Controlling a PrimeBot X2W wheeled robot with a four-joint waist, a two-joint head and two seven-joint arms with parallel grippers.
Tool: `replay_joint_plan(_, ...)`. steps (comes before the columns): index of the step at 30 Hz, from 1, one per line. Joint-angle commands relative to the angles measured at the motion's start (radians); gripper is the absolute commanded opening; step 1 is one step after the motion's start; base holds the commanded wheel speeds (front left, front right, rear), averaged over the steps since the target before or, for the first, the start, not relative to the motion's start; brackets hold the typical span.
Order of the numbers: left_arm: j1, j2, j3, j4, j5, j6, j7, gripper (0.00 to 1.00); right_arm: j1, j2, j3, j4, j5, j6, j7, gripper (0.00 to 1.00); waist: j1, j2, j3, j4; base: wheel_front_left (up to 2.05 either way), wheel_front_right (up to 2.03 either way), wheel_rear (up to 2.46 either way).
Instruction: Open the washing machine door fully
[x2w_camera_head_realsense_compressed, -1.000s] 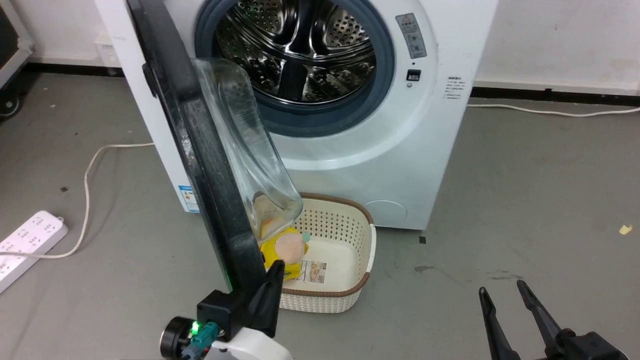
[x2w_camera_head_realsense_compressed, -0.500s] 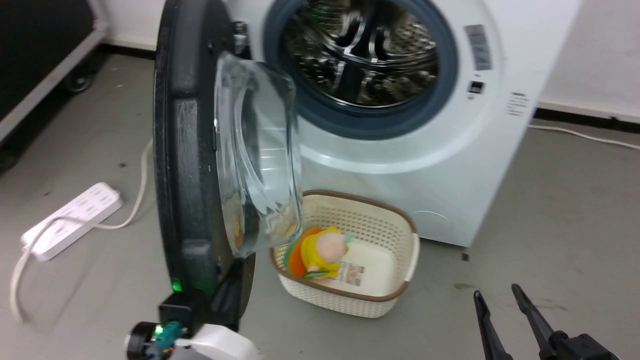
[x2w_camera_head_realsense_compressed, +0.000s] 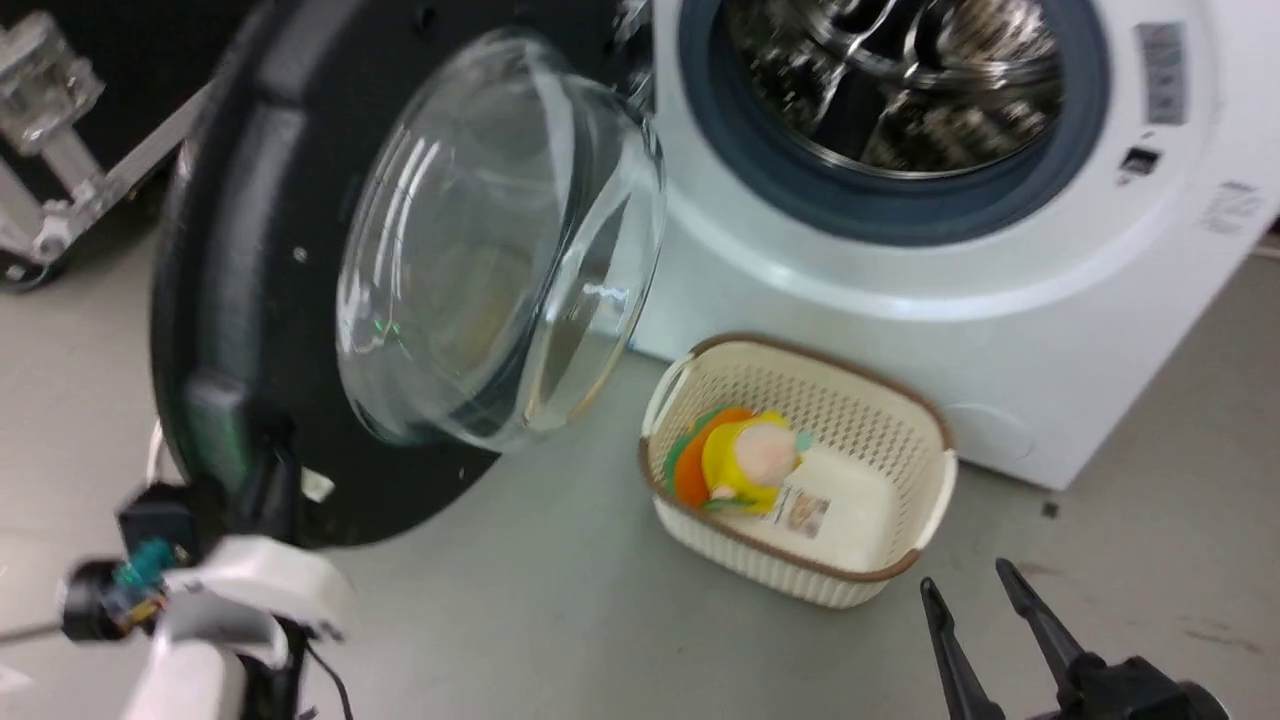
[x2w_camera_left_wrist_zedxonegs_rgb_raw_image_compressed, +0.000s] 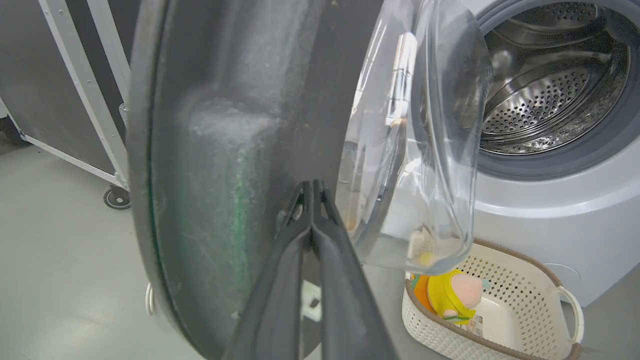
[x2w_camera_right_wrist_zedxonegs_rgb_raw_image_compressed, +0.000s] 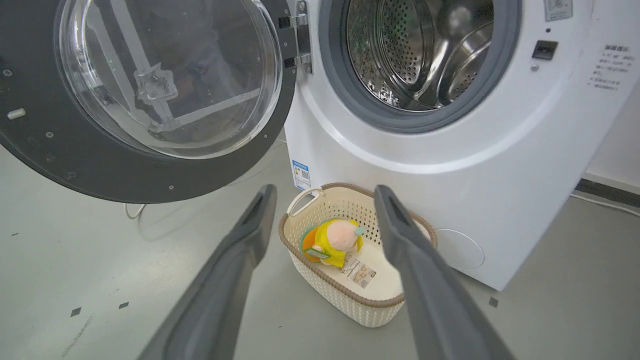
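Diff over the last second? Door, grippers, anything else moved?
The washing machine door swung wider, away from the drum opening toward the robot's left: edge-on a second ago, its inner face now shows. The left gripper, fingers shut, went with it, tips on the inner face. The head camera turned too. Unchanged: right gripper open and idle, basket with its toy before the washing machine.

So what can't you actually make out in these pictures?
- Left wrist view: how hard the left gripper presses on the washing machine door is unclear.
- Head view: the top of the washing machine is cut off by the edge.
- Right wrist view: the side label has print too small to read.
- Left wrist view: the basket has its bottom cut off by the edge.
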Motion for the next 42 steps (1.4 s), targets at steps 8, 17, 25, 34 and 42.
replay_joint_plan(8, -0.162, 0.076, 0.064, 0.146, -0.042, -0.026, -0.015, 0.0, -0.054, -0.025, 0.006, -0.036, -0.028, 0.001, 0.036, 1.0, -0.0001, 0.0, 0.126, 0.061, 0.0, 0.0, 0.0)
replay_joint_plan(17, -0.337, 0.129, 0.1, 0.364, -0.074, -0.063, -0.077, 0.0, -0.076, -0.054, 0.003, -0.083, -0.039, 0.001, 0.078, 1.0, -0.0001, 0.0, 0.195, 0.06, 0.0, 0.0, 0.0)
replay_joint_plan(25, -0.374, 0.139, 0.081, 0.441, -0.041, -0.095, -0.118, 0.0, -0.093, -0.05, -0.043, -0.084, -0.055, 0.001, 0.064, 1.0, -0.0001, 0.0, 0.162, 0.017, 0.0, 0.0, 0.0)
replay_joint_plan(34, -0.185, 0.047, 0.054, 0.158, 0.04, -0.102, -0.12, 0.0, -0.102, -0.016, -0.153, -0.069, -0.089, 0.001, 0.02, 1.0, -0.0001, 0.0, 0.02, -0.071, 0.0, 0.0, 0.0)
replay_joint_plan(42, 0.041, -0.05, 0.005, -0.04, 0.085, -0.076, -0.121, 0.0, -0.081, 0.001, -0.176, -0.087, -0.105, 0.001, 0.0, 1.0, -0.0001, 0.0, -0.089, -0.18, 0.0, 0.0, 0.0)
